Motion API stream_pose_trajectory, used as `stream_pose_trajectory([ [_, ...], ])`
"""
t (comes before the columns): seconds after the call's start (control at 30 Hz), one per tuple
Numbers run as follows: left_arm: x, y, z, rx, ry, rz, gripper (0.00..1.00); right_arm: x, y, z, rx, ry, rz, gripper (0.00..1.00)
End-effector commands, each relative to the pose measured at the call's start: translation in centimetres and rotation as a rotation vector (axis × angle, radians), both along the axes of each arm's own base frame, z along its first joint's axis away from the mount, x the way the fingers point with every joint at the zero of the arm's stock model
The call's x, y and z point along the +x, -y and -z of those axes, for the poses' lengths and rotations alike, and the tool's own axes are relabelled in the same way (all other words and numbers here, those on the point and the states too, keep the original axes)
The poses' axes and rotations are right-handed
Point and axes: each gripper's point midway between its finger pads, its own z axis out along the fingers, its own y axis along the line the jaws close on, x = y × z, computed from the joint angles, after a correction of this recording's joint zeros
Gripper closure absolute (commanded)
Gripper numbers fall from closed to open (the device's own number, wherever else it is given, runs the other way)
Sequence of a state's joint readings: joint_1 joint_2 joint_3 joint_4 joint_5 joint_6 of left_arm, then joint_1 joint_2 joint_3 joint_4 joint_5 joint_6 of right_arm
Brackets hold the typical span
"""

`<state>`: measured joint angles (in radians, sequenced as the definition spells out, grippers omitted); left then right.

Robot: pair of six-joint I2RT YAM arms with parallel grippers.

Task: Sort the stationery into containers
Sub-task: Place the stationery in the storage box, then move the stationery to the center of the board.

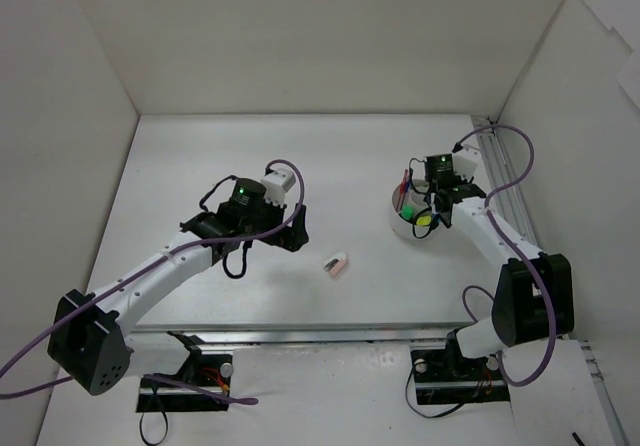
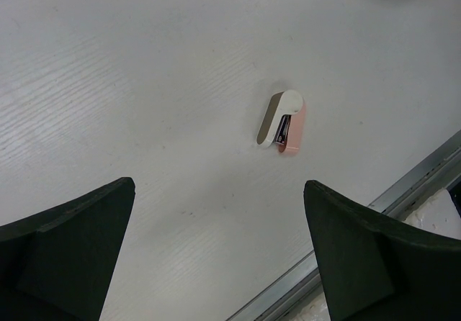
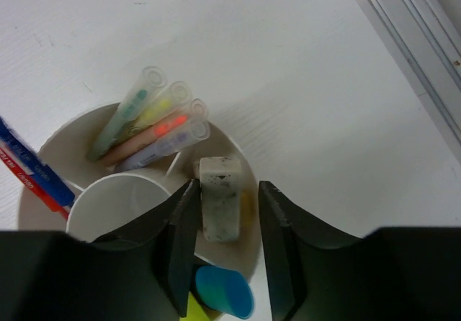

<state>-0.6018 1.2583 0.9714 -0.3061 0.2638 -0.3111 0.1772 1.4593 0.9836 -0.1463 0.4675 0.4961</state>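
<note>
Right claw (image 3: 227,190) narrowly parted, grey eraser (image 3: 220,209) loose in tub (image 3: 72,155): drop-off step. Left claw (image 2: 218,190) wide above pink item (image 2: 282,121) on bench (image 2: 144,83); next, likely descend, straddle, close.

Grey eraser (image 3: 220,206) in tub (image 3: 61,152), pink stapler (image 2: 284,123) outside

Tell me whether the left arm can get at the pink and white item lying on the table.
Probably yes: the left pincer is open, and the pink and white item lies alone on the table ahead of it, with nothing between them.
</note>
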Motion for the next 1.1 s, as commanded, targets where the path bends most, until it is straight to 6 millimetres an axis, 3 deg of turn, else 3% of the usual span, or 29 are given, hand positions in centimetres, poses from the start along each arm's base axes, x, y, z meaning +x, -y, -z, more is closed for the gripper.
stream_pose_trajectory([
  [0.0,1.1,0.8,-2.9,-0.056,0.065,0.009,0.00,0.7,0.0,-2.2,0.032,0.098,0.023,0.63],
  [0.13,0.9,0.7,-3.1,-0.062,0.072,0.012,0.00,0.0,0.0,-4.1,0.054,0.155,0.023,0.50],
  [0.33,0.3,0.5,-3.0,-0.073,0.075,0.013,0.00,-0.9,-0.7,-6.6,0.087,0.223,-0.025,0.48],
  [0.43,-0.1,0.1,-3.0,-0.079,0.076,0.000,0.00,-1.0,-4.0,-7.9,0.124,0.222,-0.224,0.33],
  [0.47,-0.1,-0.2,-2.9,-0.075,0.077,-0.018,0.00,-0.9,-5.6,-8.9,0.116,0.224,-0.336,0.03],
  [0.6,-0.4,-2.3,-3.0,-0.055,0.090,-0.109,0.00,-2.6,-11.8,-10.1,0.111,0.176,-0.576,0.02],
  [0.63,-0.4,-3.0,-2.4,-0.044,0.080,-0.139,0.00,-3.4,-14.5,-9.7,0.099,0.150,-0.668,0.02],
  [0.67,-0.4,-3.5,-2.3,-0.036,0.081,-0.164,0.00,-3.7,-15.9,-10.0,0.093,0.146,-0.718,0.02],
  [0.73,-1.0,-4.6,-1.9,-0.034,0.063,-0.213,0.00,-5.4,-19.3,-8.5,0.061,0.078,-0.815,0.02],
  [0.77,-1.0,-5.1,-1.7,-0.033,0.059,-0.235,0.00,-5.6,-19.9,-8.3,0.040,0.062,-0.827,0.02],
  [0.9,-2.2,-6.5,-1.1,-0.056,0.048,-0.275,0.00,-8.4,-25.0,-3.0,0.071,-0.116,-0.937,0.02],
  [0.97,-2.6,-6.9,-0.9,-0.069,0.037,-0.293,0.00,-9.3,-26.8,-0.3,0.094,-0.191,-0.941,0.02],
  [1.07,-3.2,-6.8,0.0,-0.083,0.003,-0.294,0.00,-9.8,-29.0,1.4,0.095,-0.216,-0.894,0.02],
])
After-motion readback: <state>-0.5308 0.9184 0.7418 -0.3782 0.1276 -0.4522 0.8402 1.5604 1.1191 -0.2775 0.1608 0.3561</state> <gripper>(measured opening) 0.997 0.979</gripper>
